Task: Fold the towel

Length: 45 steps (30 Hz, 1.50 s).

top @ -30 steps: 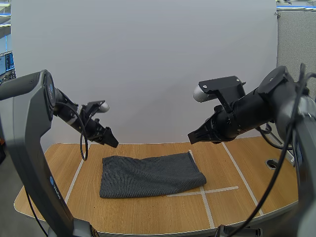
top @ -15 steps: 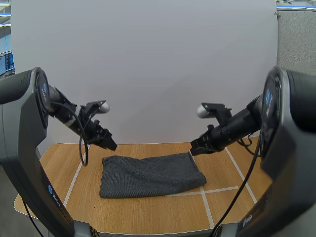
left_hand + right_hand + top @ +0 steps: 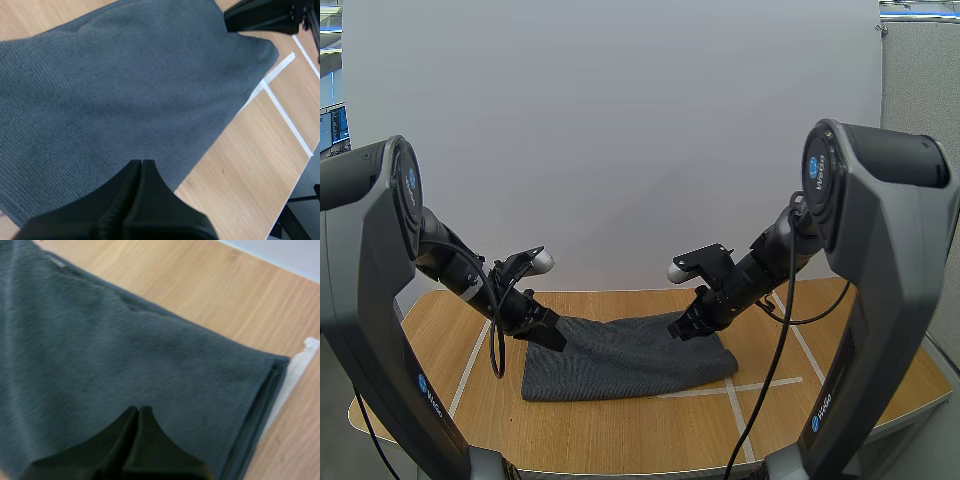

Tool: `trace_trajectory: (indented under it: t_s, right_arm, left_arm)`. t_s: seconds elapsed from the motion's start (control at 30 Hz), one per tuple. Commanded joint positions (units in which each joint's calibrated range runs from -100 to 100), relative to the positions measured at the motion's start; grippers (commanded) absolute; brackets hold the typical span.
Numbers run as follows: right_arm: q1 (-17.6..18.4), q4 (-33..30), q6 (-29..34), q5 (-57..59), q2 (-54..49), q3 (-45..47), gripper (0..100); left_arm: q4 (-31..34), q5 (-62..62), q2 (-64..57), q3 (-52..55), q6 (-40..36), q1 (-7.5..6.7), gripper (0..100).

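Note:
A dark grey folded towel (image 3: 620, 358) lies flat on the wooden table (image 3: 620, 430). My left gripper (image 3: 558, 340) is shut and hangs just over the towel's far left corner, its fingers together as one dark wedge above the cloth (image 3: 115, 100). My right gripper (image 3: 678, 331) is shut too, low over the towel's far right part, close to its layered right edge (image 3: 265, 390). Neither gripper holds any cloth. In the left wrist view the right gripper's black fingers (image 3: 260, 17) show at the towel's far corner.
White tape lines (image 3: 740, 400) run along the table on both sides of the towel. The table's curved front edge (image 3: 620, 468) runs close below. Bare wood lies in front of and to both sides of the towel.
Both arms have come down from above the table to the towel's far edge. My left gripper has stayed shut. The towel has not moved.

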Motion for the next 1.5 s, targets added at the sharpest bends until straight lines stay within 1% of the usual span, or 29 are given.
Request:
trace_trajectory:
  t_s: [0.0, 0.27, 0.37, 0.53, 0.87, 0.93, 1.03, 1.1, 1.23, 1.4, 1.47]
  right_arm:
    - [0.6, 2.6, -0.9, -5.4, 8.3, -7.4, 0]
    - [0.6, 3.0, -0.9, -6.4, 11.9, -9.1, 0]
    - [0.6, 4.4, -2.3, -7.3, 14.0, -9.3, 0]
    - [0.6, 4.4, -2.3, -14.3, 17.0, -9.3, 0]
    - [0.5, 3.0, -2.3, -30.9, 17.9, -9.3, 0]
    - [0.1, 2.3, -2.3, -35.0, 17.9, -9.3, 0]
    - [-0.6, 2.3, -2.3, -37.9, 17.9, -9.3, 0]
    - [-1.2, 2.2, -2.3, -36.7, 17.9, -9.3, 0]
    - [-2.2, 3.0, -2.3, -25.4, 16.6, -9.3, 0]
    - [-2.3, 2.5, -1.6, -6.6, 8.5, -9.2, 0]
    - [-2.3, 1.4, 0.0, -0.6, 4.3, -8.7, 0]
  left_arm:
    - [-2.7, -6.7, 3.8, 2.7, 2.8, -0.01, 0]
    - [-3.2, -12.5, 12.1, 2.7, 4.0, -0.09, 0]
    - [-3.2, -15.8, 13.9, 2.7, 4.5, -0.09, 0]
    - [-2.9, -16.8, 13.9, 2.7, 4.7, -0.09, 0]
    - [2.4, -17.0, 13.9, 2.7, 3.2, -0.09, 0]
    - [3.5, -18.6, 13.9, 2.7, 2.4, -0.09, 0]
    - [4.7, -19.7, 13.9, 2.7, 1.6, -0.09, 0]
    - [4.7, -19.7, 13.9, 2.7, 1.6, -0.09, 0]
    - [4.3, -19.7, 13.9, 2.7, 1.6, -0.09, 0]
    - [4.5, -19.7, 13.9, 2.7, 1.6, -0.09, 0]
    - [4.6, -19.7, 13.9, 2.7, 1.6, -0.09, 0]
